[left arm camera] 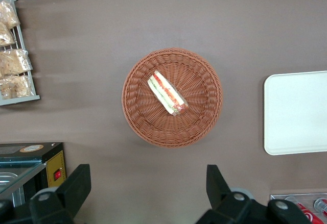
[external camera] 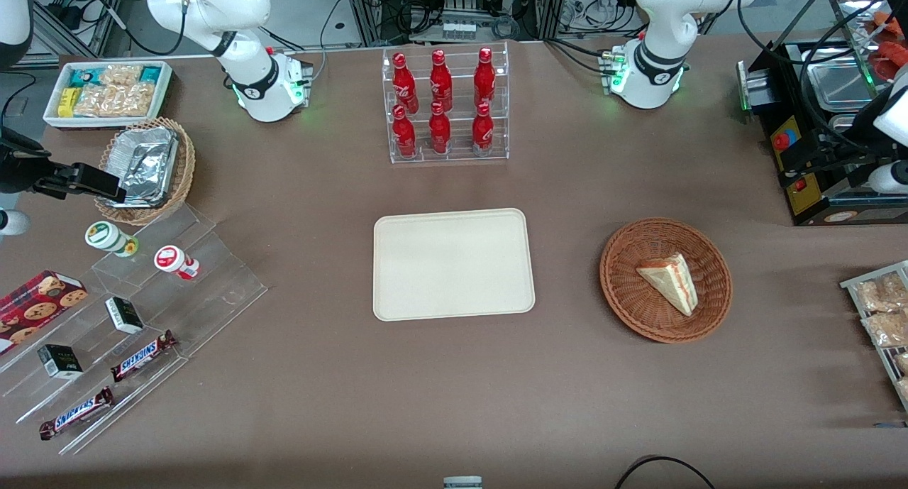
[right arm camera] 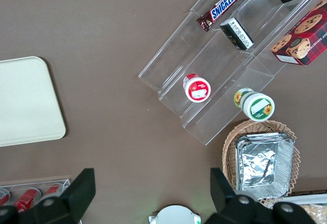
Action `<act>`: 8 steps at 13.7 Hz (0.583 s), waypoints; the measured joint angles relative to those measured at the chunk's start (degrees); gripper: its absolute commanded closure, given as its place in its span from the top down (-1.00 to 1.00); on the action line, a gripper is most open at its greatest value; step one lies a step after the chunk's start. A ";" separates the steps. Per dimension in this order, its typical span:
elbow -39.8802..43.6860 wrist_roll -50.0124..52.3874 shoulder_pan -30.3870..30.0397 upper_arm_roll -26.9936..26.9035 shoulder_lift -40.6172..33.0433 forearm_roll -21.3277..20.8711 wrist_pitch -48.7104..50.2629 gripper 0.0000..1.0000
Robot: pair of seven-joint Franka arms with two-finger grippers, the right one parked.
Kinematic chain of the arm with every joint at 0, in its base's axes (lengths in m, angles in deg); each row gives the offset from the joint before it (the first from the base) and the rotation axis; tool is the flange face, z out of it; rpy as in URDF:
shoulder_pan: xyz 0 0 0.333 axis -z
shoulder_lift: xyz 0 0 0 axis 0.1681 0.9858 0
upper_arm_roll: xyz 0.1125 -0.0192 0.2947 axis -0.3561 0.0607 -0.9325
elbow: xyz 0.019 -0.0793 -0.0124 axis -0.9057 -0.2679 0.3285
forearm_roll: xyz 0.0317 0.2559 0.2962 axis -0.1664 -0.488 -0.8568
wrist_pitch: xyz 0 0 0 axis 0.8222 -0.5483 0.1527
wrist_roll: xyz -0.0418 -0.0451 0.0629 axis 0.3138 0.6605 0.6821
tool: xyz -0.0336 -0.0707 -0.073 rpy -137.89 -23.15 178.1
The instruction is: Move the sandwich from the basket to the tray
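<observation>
The sandwich (external camera: 670,282), a pale wedge with red and green filling, lies in the reddish-brown wicker basket (external camera: 618,290) toward the working arm's end of the table. The cream tray (external camera: 454,264) lies flat at the table's middle, beside the basket, with nothing on it. My left gripper (external camera: 816,159) hangs high above the table by the black machine, farther from the front camera than the basket. In the left wrist view the gripper (left arm camera: 147,183) is open and holds nothing, its fingers (left arm camera: 76,183) wide apart. That view also shows the sandwich (left arm camera: 167,93), the basket (left arm camera: 138,117) and the tray (left arm camera: 296,113).
A clear rack of red bottles (external camera: 445,106) stands farther from the front camera than the tray. A black machine (external camera: 809,191) and a wire rack of snack bags (external camera: 883,319) stand near the basket. A clear stepped shelf of snacks (external camera: 142,319) and a foil-filled tan basket (external camera: 145,169) are at the parked arm's end.
</observation>
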 measured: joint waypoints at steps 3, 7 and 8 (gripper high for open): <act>-0.01 -0.10 0.03 0.00 0.01 -0.03 0.64 1.00; -1.57 0.65 0.04 0.01 1.42 -0.07 0.64 1.00; -2.93 1.74 0.07 0.21 2.29 -0.07 -0.62 1.00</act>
